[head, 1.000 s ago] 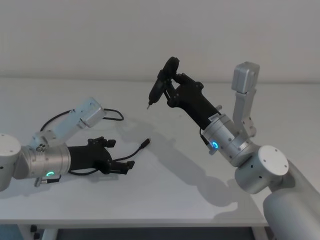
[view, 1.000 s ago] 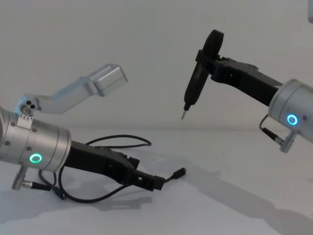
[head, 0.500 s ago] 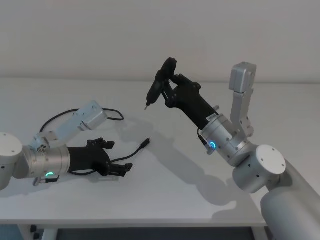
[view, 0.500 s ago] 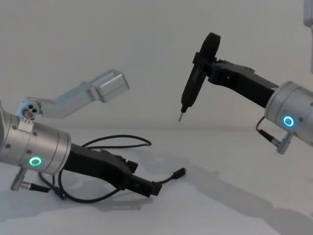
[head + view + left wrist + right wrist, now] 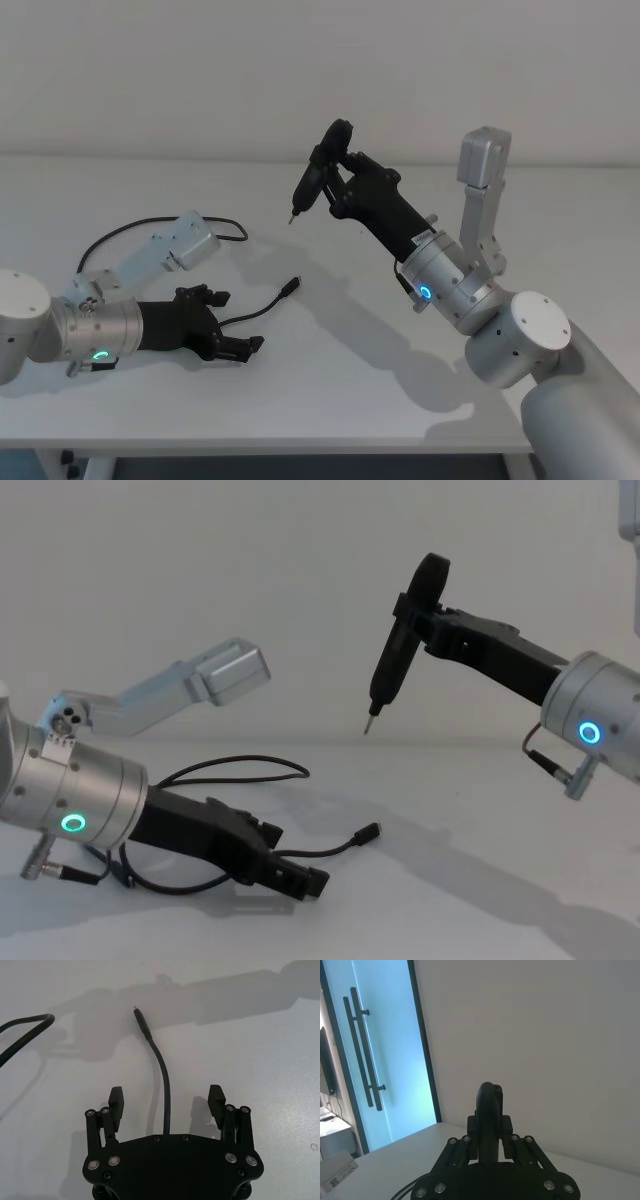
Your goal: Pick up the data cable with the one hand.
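Note:
The data cable [image 5: 268,306] is a thin black cord lying on the white table [image 5: 330,380]. It loops off to the left, and its small plug [image 5: 293,286] points right. My left gripper [image 5: 238,320] sits low over the table and is open. In the left wrist view the cable [image 5: 165,1077] runs straight between the gripper's two spread fingers [image 5: 116,1101] and touches neither. My right gripper [image 5: 335,178] is raised above the table's middle, shut on a short thick black screwdriver [image 5: 318,172] whose silver tip hangs downward.
A loop of the cable [image 5: 240,766] lies behind my left arm, and another part trails under the left wrist. The table's front edge [image 5: 300,437] is close to the left gripper. A glass door [image 5: 380,1060] stands in the room behind.
My left gripper has sunk closer to the table and pulled back slightly along the cable, still open. The right gripper has drifted a little left, still holding the black screwdriver.

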